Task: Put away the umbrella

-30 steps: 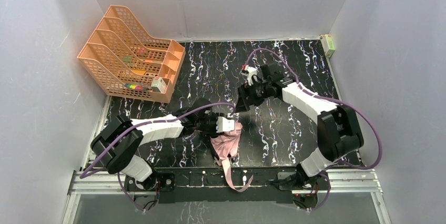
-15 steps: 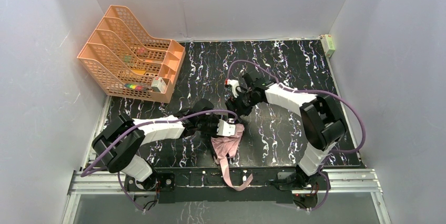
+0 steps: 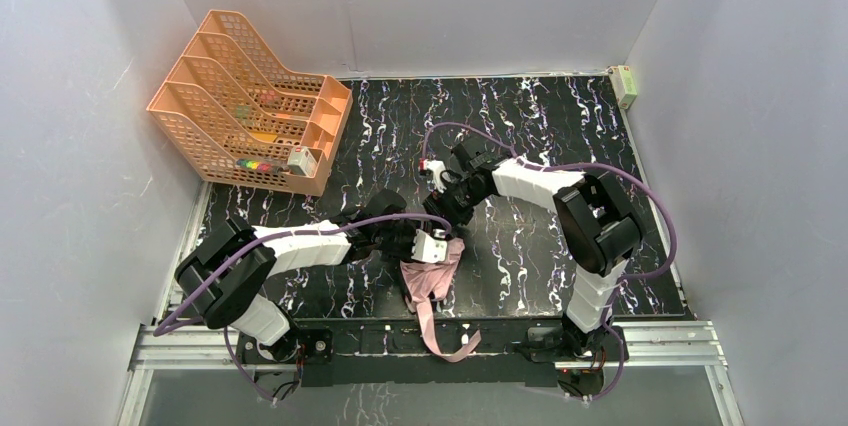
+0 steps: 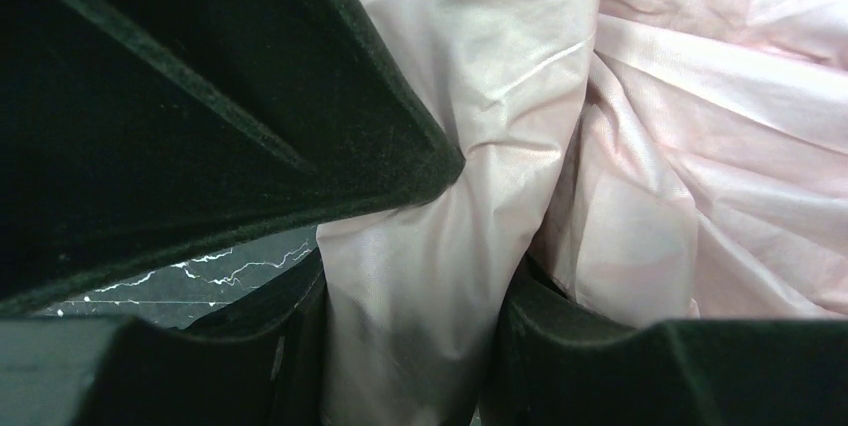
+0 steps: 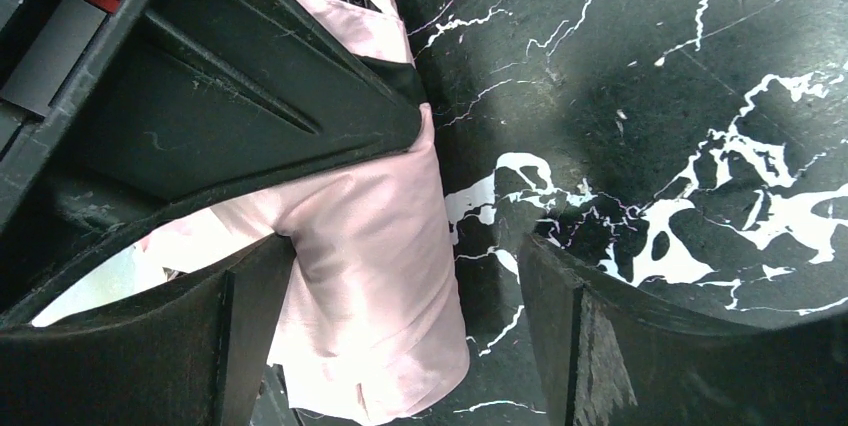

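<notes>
Top view: pale pink fabric folding umbrella (image 3: 432, 281) lies crumpled on the black white-veined marble-look worktop (image 3: 560, 126), nr the near edge, approx centre btwn the two arm bases. A long pink strip of it trails over the near edge onto the metal rail. The left hand (image 3: 445, 246) reaches in from the left and sits on the far end of the bundle, gripping it. The right hand (image 3: 447, 214) comes in from the far right, pointing down, just beyond the left hand and at the fabric's far edge. Orange plastic mesh file rack (image 3: 250, 96) stands in the far left corner w/ small coloured bits inside. Small pale green box (image 3: 624, 84) sits at the far right corner.

Left wrist view: left hand (image 4: 420, 246) is clamped on a fold of the umbrella (image 4: 700, 146). Pink cloth is squeezed tight btwn the dark fingers (image 4: 200, 96), and more creased pink fills the right side. A sliver of worktop (image 4: 230, 271) shows at the left. Black side, ribs and handle can't be made out.

Right wrist view: right hand (image 5: 430, 216) is spread wide and holds nothing. The left hand's finger (image 5: 230, 96) rests against the top of a pink flap of the umbrella (image 5: 370, 276), and the flap lies in the gap btwn the fingers. Bare worktop (image 5: 700, 96) is on the right. Red and grey hardware shows at the top left corner; too cropped to say what it is.
</notes>
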Controlling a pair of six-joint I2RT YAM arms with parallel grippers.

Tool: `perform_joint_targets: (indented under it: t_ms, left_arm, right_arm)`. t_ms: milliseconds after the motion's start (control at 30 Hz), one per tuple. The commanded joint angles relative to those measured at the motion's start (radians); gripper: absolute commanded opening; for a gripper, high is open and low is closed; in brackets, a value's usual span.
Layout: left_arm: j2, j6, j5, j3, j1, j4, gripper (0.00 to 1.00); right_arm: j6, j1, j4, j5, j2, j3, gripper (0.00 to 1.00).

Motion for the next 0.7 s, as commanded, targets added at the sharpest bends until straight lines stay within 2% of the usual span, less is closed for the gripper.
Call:
perform_joint_targets:
  t_ms: [0,333,667]
  left_arm:
    - [-0.005,0.037,0.014,-0.025,-0.004,-0.006,0.0]
    - [-0.023,0.054,-0.071,-0.064,-0.008,0.084,0.0]
    - [-0.047,0.07,-0.186,-0.127,-0.02,0.249,0.0]
  right_arm:
    - [-0.033,0.018,-0.045,-0.025,0.015,0.014,0.9]
    - [-0.021,0.038,-0.107,0.029,0.026,-0.02,0.85]
    - [0.01,0.044,-0.153,0.094,0.057,-0.012,0.79]
